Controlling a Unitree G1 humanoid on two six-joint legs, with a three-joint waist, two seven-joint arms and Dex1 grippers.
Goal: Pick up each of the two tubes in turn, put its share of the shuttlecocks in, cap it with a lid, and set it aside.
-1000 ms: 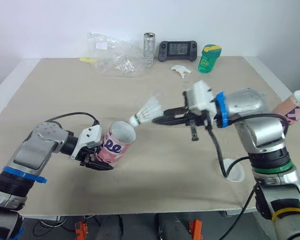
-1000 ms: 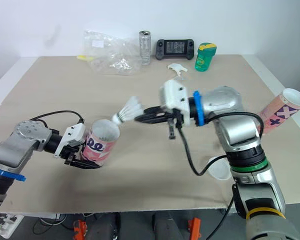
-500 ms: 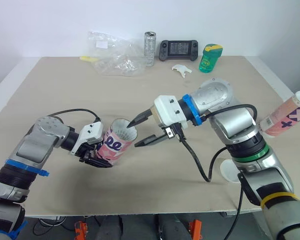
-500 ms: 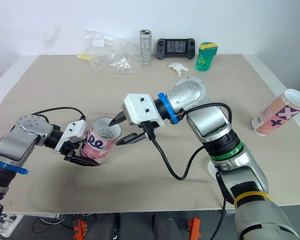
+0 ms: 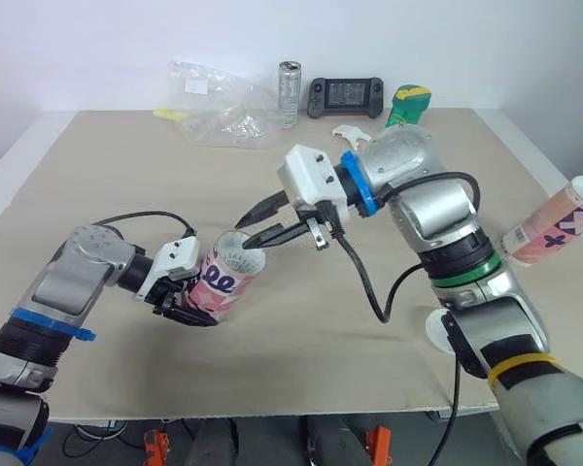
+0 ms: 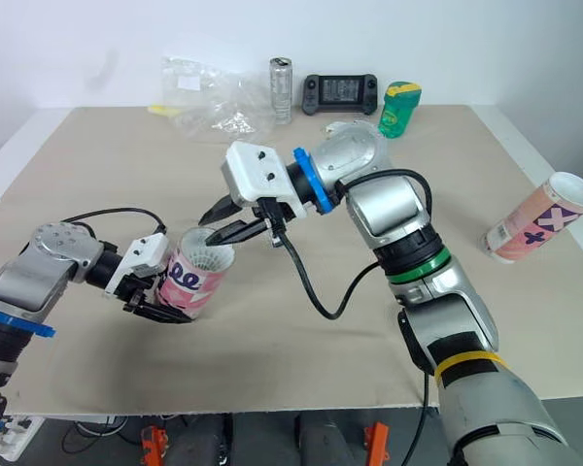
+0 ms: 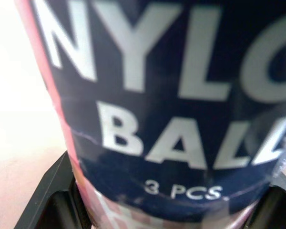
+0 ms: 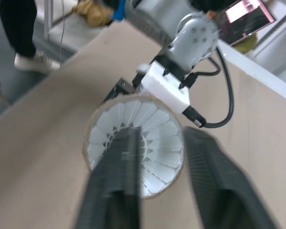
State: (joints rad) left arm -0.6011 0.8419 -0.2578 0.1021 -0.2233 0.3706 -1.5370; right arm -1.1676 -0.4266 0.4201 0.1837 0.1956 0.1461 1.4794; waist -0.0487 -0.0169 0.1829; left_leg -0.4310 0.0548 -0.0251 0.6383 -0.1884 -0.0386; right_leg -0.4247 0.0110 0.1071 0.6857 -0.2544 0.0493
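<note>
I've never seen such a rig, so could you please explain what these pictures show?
It is a humanoid robot whose two arms each end in a two-fingered end effector. The two wide pictures come from cameras in its head, looking down on a table; the two close-ups come from its wrists. The left end effector grips a tilted pink tube. The right end effector is open and empty at the tube's mouth; its wrist picture shows a shuttlecock inside. A second tube stands at the table's right edge. A plastic bag, can, game console and green bottle sit at the back.

Right hand (image 6: 208,231) splayed above tube (image 6: 188,283)
</note>
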